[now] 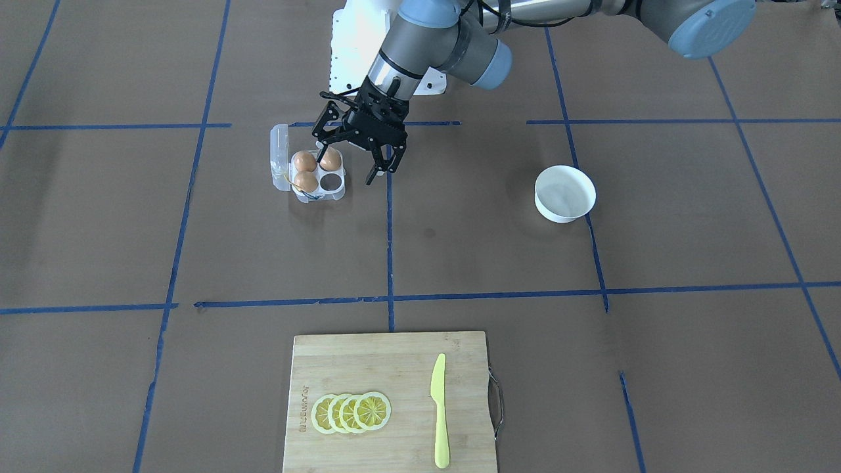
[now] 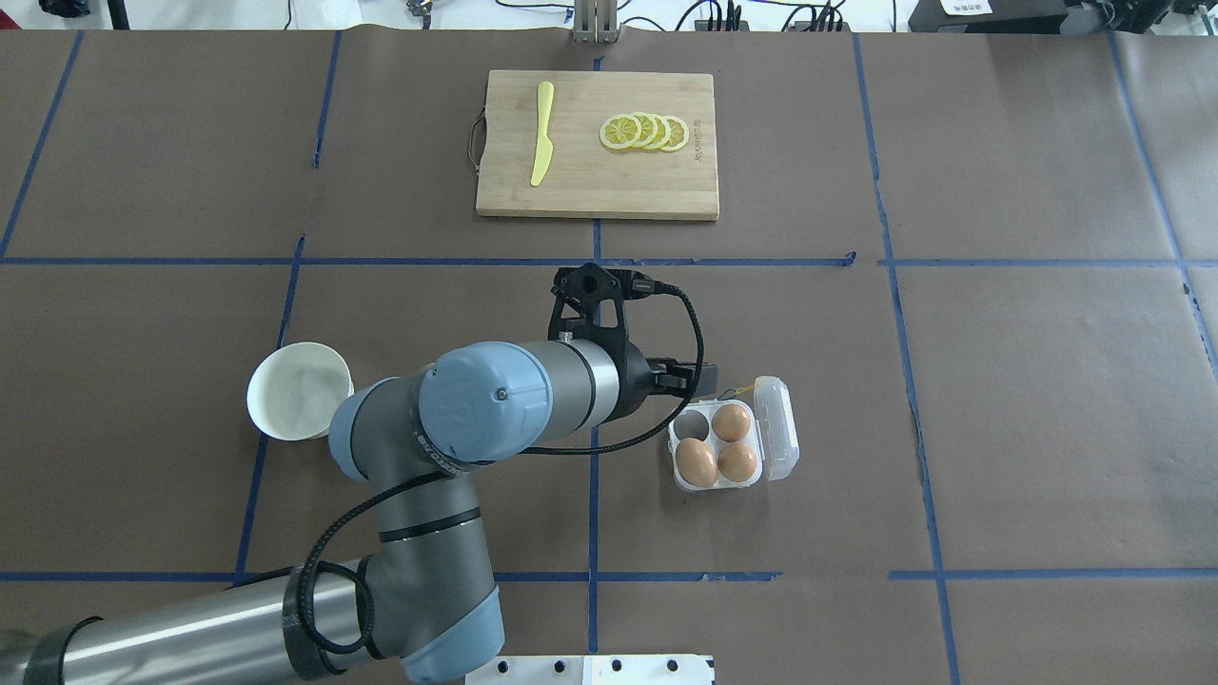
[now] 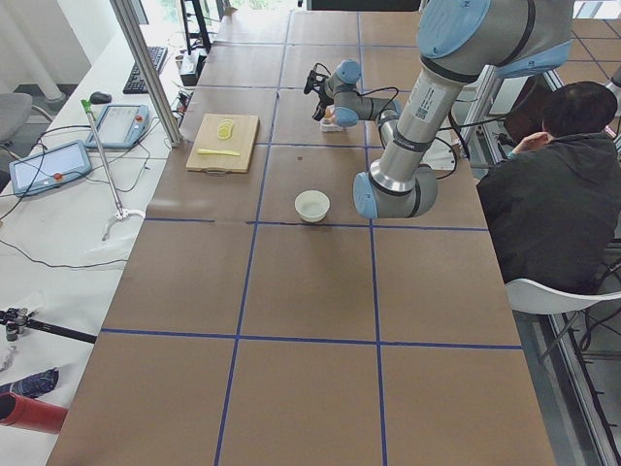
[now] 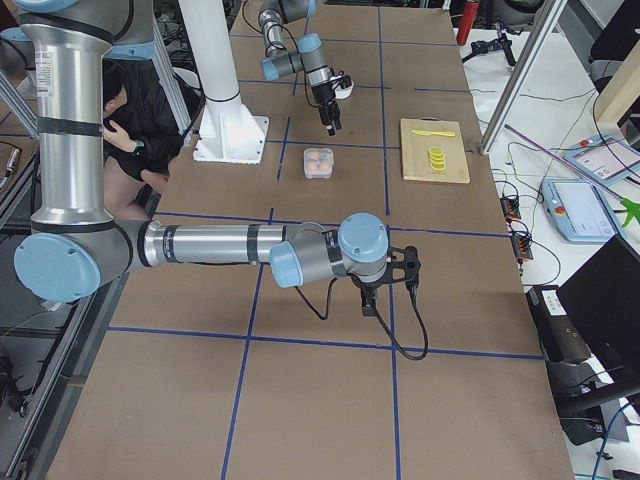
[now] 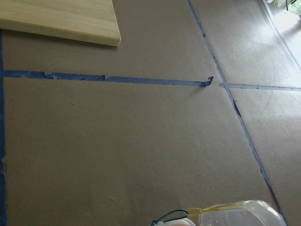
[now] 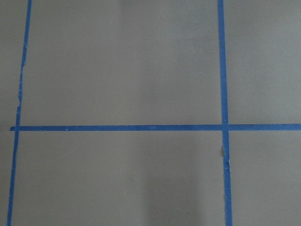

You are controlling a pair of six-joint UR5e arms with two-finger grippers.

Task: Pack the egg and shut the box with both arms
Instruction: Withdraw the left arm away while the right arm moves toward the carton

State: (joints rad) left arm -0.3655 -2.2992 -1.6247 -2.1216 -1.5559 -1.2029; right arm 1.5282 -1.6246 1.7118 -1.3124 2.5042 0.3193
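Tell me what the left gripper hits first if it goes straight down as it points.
Likely the box, at its edge by the empty cup: the open left gripper hangs above it, pointing down. One finger may land on the table beside it; height is hard to judge.

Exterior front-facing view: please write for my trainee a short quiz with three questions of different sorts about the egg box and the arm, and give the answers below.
1. True or false: the lid of the box is shut.
2. How many eggs lie in the box? A) two B) three C) four
3. Short answer: which arm's end effector hovers, open, over the box?

Key
1. False: the lid stands open beside the cups.
2. B: three eggs, with one cup empty.
3. The left arm's.
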